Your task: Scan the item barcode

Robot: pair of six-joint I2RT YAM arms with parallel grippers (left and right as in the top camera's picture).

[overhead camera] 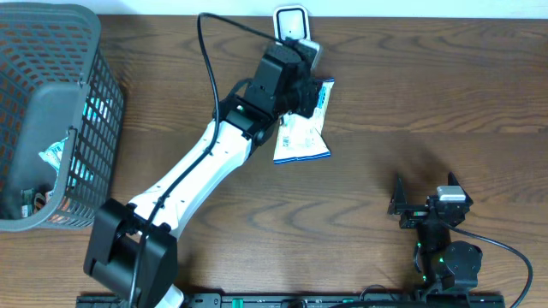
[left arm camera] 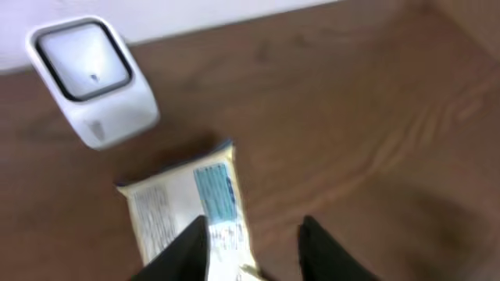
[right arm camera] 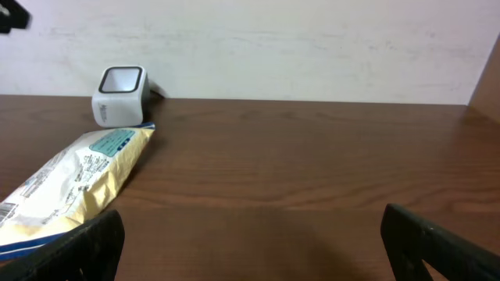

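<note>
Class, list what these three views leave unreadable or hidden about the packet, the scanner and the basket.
- Packet barcode: print blurred in left wrist view; overhead, the left arm covers its top end.
- Basket contents: overhead, mesh wall and frame edge hide most.
- Scanner window: too small in right wrist view.
</note>
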